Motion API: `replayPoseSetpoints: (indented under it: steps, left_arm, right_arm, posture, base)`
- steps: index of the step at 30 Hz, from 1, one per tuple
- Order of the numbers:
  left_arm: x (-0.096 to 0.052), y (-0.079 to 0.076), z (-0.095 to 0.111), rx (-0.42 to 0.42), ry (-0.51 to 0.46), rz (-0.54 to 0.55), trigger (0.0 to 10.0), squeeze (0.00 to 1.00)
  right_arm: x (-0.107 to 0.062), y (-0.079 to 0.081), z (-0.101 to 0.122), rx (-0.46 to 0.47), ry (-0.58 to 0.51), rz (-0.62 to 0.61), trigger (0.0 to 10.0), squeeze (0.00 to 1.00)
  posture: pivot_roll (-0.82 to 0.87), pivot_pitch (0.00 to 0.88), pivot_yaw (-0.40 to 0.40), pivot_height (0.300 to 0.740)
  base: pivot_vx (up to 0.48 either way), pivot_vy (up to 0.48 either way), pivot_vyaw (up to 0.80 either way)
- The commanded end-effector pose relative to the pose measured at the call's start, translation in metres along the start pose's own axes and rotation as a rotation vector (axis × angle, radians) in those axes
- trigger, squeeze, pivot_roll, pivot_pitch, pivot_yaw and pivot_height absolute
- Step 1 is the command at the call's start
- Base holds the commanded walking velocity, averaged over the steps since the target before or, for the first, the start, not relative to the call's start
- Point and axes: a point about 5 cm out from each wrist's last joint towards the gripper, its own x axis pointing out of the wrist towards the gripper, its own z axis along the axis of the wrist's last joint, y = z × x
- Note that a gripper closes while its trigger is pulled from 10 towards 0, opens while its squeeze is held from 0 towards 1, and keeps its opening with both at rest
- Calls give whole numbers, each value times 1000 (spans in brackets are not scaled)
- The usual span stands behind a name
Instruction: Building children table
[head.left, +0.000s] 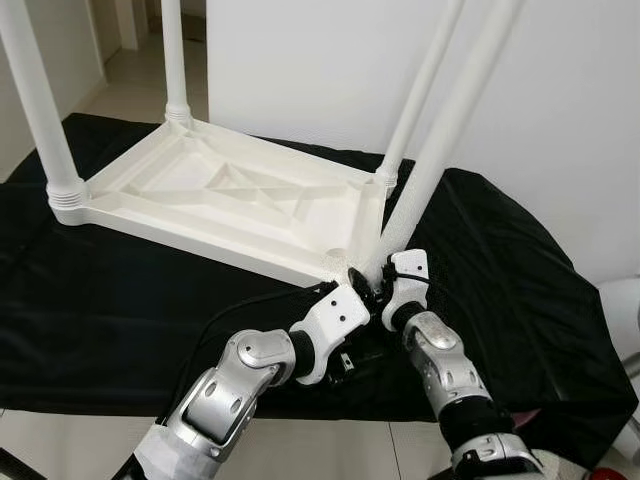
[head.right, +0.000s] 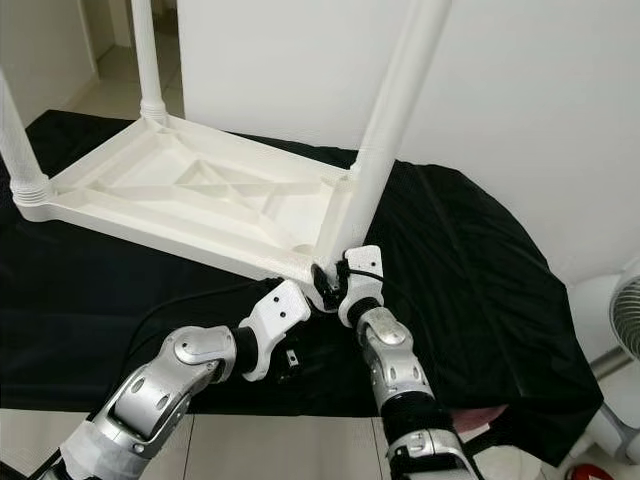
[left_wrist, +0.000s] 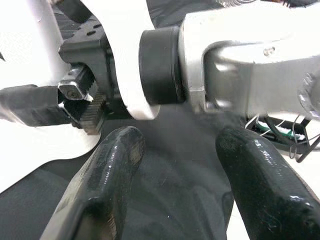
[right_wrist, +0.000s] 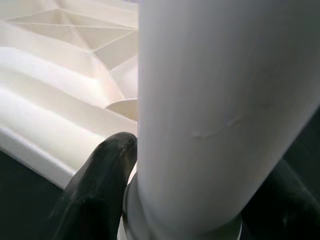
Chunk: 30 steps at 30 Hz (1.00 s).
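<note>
Lying upside down on a black cloth (head.left: 520, 290), the white tabletop (head.left: 215, 200) fills the upper left and middle of the head views, its ribbed underside facing up. Three legs already stand in its corners: one at the left edge (head.left: 40, 110), one at the top (head.left: 172, 60), and one rising from the far right corner (head.left: 420, 90).

A fourth leg (head.left: 450, 130) slants from the upper right of the frame down to the near right corner of the tabletop, just above centre-bottom. The right gripper (head.left: 372, 285) meets it there. In the right wrist view the leg (right_wrist: 220, 110) stands between the two black fingers (right_wrist: 100, 185), one pressed against each side of its lower end, so this pincer is closed around the leg. Whether the foot of the leg is fully seated in the corner socket cannot be told.

The left gripper (head.left: 350, 275) sits just beside the right one, low in the middle of the frame. In the left wrist view its fingers (left_wrist: 105, 185) are spread well apart with nothing between them, only cloth beneath, and the right arm's wrist (left_wrist: 240, 65) crosses just ahead of them.

A white fan (head.right: 625, 320) shows at the right edge, on the pale floor (head.left: 60, 445).
</note>
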Motion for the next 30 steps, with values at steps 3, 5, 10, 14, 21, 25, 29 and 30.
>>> replayPoseSetpoints:
  steps: [3, 5, 10, 14, 21, 25, 29, 30]
  left_arm:
    - [3, -4, 3, 4, -12, 1, 10000, 0]
    - [3, -5, 3, 4, -13, 2, 10000, 0]
    - [3, -5, 2, 1, -12, 3, 10000, 0]
    - [3, -5, 2, 2, -10, 2, 10000, 0]
    - [3, -5, 2, 3, -10, 3, 10000, 0]
    - [3, -5, 2, 2, -12, 2, 10000, 0]
    - [4, -5, 2, 2, -12, 1, 10000, 0]
    - [4, -5, 2, 2, -12, 0, 10000, 0]
  right_arm:
    - [-13, 0, -15, 23, 76, -188, 10000, 0]
    - [-16, 10, -13, 42, 71, -187, 10000, 0]
    - [-18, 17, -10, 78, 71, -145, 10000, 0]
    - [-19, 14, -8, 66, 69, -160, 10000, 910]
    - [-25, -2, -1, 42, 0, -138, 10000, 1000]
    - [-26, -11, 1, 42, -17, -116, 10000, 1000]
    - [-26, -19, 2, 35, -16, -34, 10000, 1000]
    - [-26, -22, 2, 33, -13, 8, 10000, 1000]
  posture:
    - [38, 0, -173, 740]
    - [44, 0, -176, 740]
    - [43, 0, -176, 740]
    - [44, 0, -174, 740]
    - [42, 0, -176, 740]
    - [38, 0, -175, 740]
    - [38, 0, -175, 740]
    - [38, 0, -175, 740]
  base:
    - [0, 0, 0]
    - [0, 0, 0]
    - [0, 0, 0]
    - [0, 0, 0]
    - [0, 0, 0]
    - [0, 0, 0]
    - [0, 0, 0]
    - [0, 0, 0]
